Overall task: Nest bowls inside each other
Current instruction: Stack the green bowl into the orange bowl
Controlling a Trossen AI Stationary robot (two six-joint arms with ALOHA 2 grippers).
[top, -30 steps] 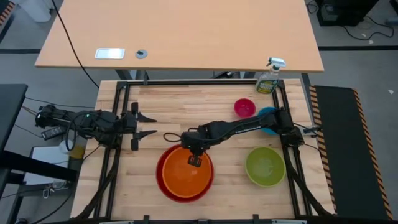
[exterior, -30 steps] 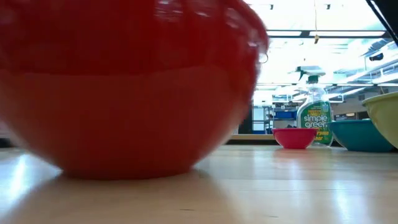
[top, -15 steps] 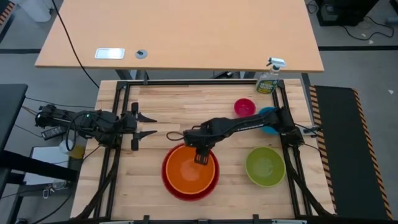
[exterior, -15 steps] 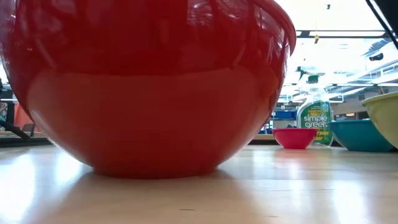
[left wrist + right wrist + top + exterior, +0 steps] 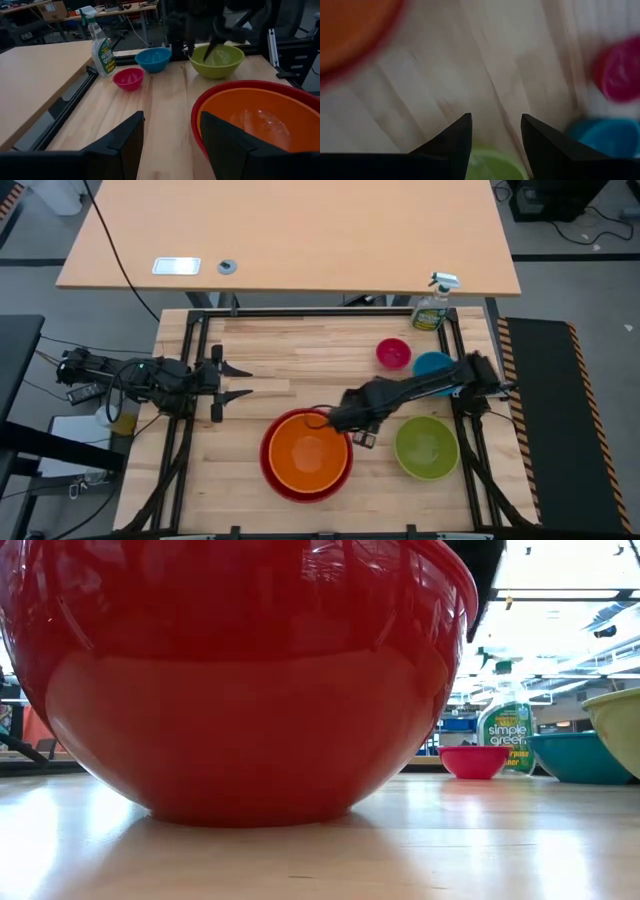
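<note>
The orange bowl (image 5: 307, 453) sits nested in the large red bowl (image 5: 272, 473) near the table's front middle; the red bowl (image 5: 240, 690) rests on its base. My right gripper (image 5: 362, 437) hangs open, pointing down over bare wood (image 5: 445, 75) between that stack and the lime green bowl (image 5: 426, 447). The blue bowl (image 5: 433, 366) and the small pink bowl (image 5: 393, 353) stand at the far right. My left gripper (image 5: 250, 381) waits open at the table's left, holding nothing.
A green spray bottle (image 5: 432, 308) stands at the far right corner, behind the pink and blue bowls. Black frame rails (image 5: 300, 313) run along the table's edges. Bare wood lies across the far middle and the left of the table.
My right gripper has let go of the orange bowl's far rim, risen, tipped to point more steeply down and gone toward the table's right, off the stack. The red and orange bowls have slid a little toward the right and now sit still.
</note>
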